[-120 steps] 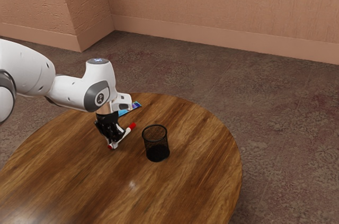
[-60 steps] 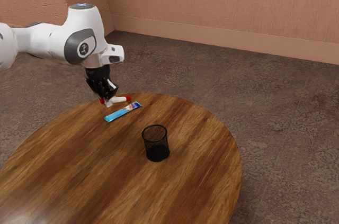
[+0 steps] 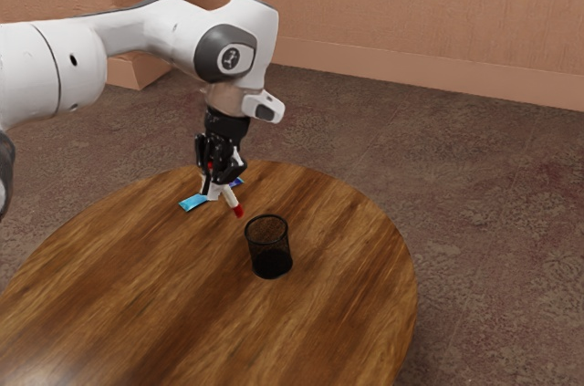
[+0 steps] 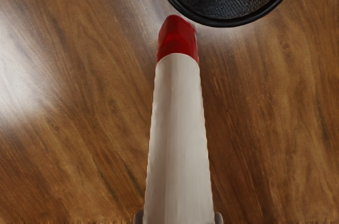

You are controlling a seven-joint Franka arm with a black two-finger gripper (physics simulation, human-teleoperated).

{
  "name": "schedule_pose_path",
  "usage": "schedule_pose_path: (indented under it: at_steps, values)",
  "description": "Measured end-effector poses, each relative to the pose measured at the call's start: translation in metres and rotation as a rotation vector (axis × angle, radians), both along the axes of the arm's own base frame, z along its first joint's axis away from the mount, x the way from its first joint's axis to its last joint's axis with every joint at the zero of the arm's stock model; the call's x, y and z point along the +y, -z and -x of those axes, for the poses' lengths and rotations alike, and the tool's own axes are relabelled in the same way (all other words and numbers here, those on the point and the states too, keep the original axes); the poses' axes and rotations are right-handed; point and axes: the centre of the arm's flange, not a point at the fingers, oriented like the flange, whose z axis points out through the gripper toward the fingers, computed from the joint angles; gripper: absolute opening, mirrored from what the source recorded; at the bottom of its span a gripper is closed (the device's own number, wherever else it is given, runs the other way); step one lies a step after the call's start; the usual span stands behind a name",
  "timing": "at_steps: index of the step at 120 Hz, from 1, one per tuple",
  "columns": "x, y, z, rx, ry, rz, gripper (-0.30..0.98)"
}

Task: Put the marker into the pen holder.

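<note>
Claw [image 3: 215,189] of the robot is closed on the marker [image 3: 231,198], with one finger on each side of its white body, and it holds it in the air above the round wooden table [image 3: 338,313]. The marker is tilted, and in the exterior view its lower red end points down toward the exterior view's right, to the side where the pen holder [image 3: 269,245] stands. This red end is outside the pen holder, near to its rim but apart from it. The pen holder is black, of mesh, and stands upright on the table, its mouth upward. Behind the claw lies a flat blue packet [image 3: 192,203] on the table, partly hidden by the claw and the marker.
</note>
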Motion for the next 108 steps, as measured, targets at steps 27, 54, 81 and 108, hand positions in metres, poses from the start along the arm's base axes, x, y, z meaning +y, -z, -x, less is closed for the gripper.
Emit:
schedule_pose_path:
  at_steps: [27, 54, 81, 108]
  values:
    - [-0.019, 0.023, -0.009, 0.068, 0.026, 0.01, -0.05]
    - [-0.018, 0.036, -0.021, 0.086, 0.022, 0.046, -0.05]
    - [-0.017, 0.056, -0.033, 0.102, 0.015, 0.05, -0.05]
    - [-0.01, 0.074, -0.037, 0.121, -0.004, 0.048, 0.15]
